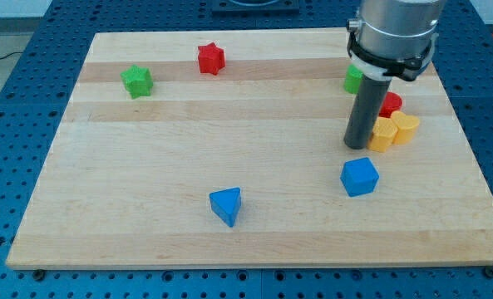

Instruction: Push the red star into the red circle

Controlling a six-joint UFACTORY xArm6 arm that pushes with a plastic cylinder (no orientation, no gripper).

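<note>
The red star [210,59] lies near the view's top, left of centre, on the wooden board [146,208]. The red circle [390,104] sits at the view's right, partly hidden behind my rod, touching two yellow blocks. My tip [358,146] rests on the board just left of the yellow blocks and below the red circle, far to the right of the red star.
Two yellow blocks [384,133] [406,127] sit beside the tip. A green block [353,79] is partly hidden behind the rod. A green star [136,80] lies at the top left. A blue cube [360,176] and a blue triangle [227,205] lie lower down.
</note>
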